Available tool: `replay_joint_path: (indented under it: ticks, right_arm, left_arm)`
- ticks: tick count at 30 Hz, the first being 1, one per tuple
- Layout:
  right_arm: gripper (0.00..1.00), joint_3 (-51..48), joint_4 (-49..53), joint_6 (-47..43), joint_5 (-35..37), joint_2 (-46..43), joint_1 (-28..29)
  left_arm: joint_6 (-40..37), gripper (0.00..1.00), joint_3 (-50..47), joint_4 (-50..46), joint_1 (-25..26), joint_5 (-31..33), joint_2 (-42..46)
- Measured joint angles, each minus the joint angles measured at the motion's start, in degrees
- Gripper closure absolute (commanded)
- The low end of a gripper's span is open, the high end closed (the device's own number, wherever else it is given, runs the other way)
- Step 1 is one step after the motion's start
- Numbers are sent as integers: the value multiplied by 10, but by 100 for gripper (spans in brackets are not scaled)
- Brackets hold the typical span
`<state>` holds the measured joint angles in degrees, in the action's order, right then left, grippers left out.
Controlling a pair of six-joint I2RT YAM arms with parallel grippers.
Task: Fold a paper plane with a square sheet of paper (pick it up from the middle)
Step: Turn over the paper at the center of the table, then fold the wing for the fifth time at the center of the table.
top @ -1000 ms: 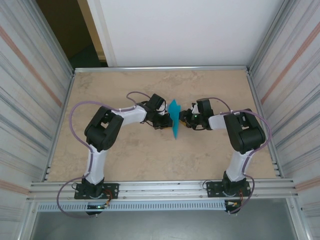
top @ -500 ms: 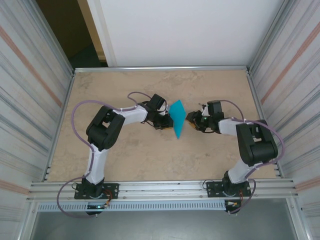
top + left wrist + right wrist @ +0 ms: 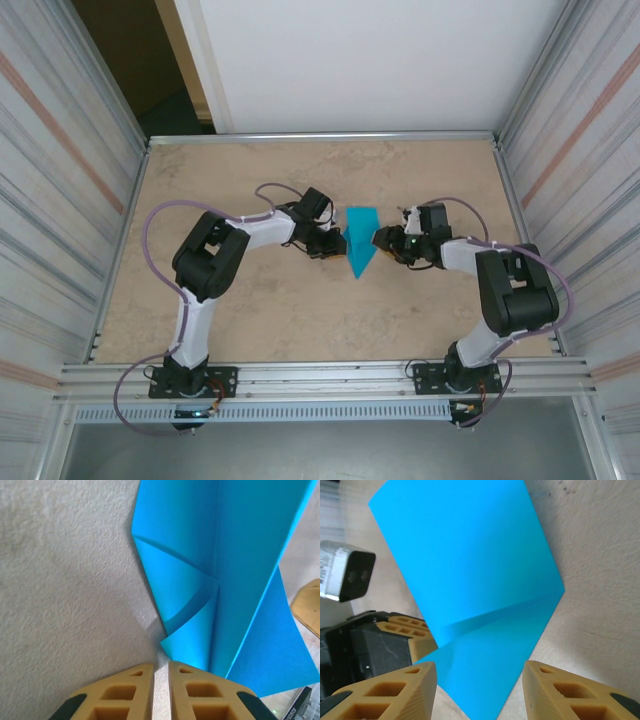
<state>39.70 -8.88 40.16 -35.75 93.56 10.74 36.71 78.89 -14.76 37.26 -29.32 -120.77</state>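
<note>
The teal-blue paper plane [image 3: 361, 240] lies on the table between the two grippers, its point toward the near edge. It is a dart with a centre crease [image 3: 240, 580] and folded flaps. My left gripper [image 3: 334, 243] sits just left of it. Its fingers [image 3: 160, 666] stand almost together with bare table in the slim gap, and the paper's edge is beside the right fingertip. My right gripper [image 3: 381, 240] is at the paper's right side, open. The paper's corner [image 3: 470, 570] reaches between its spread fingers [image 3: 480, 667] without being pinched.
The beige table [image 3: 250, 310] is fenced by a metal rail [image 3: 320, 137] at the back and corrugated walls at both sides. The left gripper's fingers [image 3: 395, 630] and camera [image 3: 345, 577] lie just behind the paper in the right wrist view.
The right gripper let go, widened and drew back to the right. The paper went from standing on edge to lying flatter with its wings spread. The left arm barely moved.
</note>
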Motion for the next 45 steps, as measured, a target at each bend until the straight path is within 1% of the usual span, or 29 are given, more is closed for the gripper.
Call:
replay_joint_path:
  ticks: [6, 10, 15, 19, 22, 24, 29, 32, 37, 45]
  right_arm:
    - [61, 35, 0, -7, -17, 45, 1]
    - [63, 40, 0, -8, -18, 50, 4]
    - [62, 40, 0, -3, -10, 49, 6]
    - [61, 35, 0, 16, 18, 31, 0]
    - [60, 21, 3, 31, 45, 0, -15]
    - [59, 16, 10, 40, 64, -19, -27]
    - [59, 10, 26, 49, 95, -44, -50]
    - [59, 7, 38, 50, 105, -46, -56]
    - [58, 5, 52, 53, 107, -46, -56]
    - [56, 7, 58, 55, 99, -43, -54]
  left_arm:
    - [-5, 84, 1, -4, 0, 4, 2]
    - [-7, 83, -17, -2, 0, 10, 33]
    - [-7, 82, -47, 10, 6, 24, 112]
    - [-12, 80, -42, 17, 33, 53, 139]
    - [-26, 79, -12, 3, 65, 73, 120]
    - [-39, 79, 30, -18, 86, 87, 93]
    - [-69, 79, 123, -62, 115, 120, 24]
    - [-78, 79, 146, -84, 113, 134, -5]
    - [-84, 80, 148, -115, 91, 142, -38]
    - [-81, 81, 146, -122, 63, 143, -52]
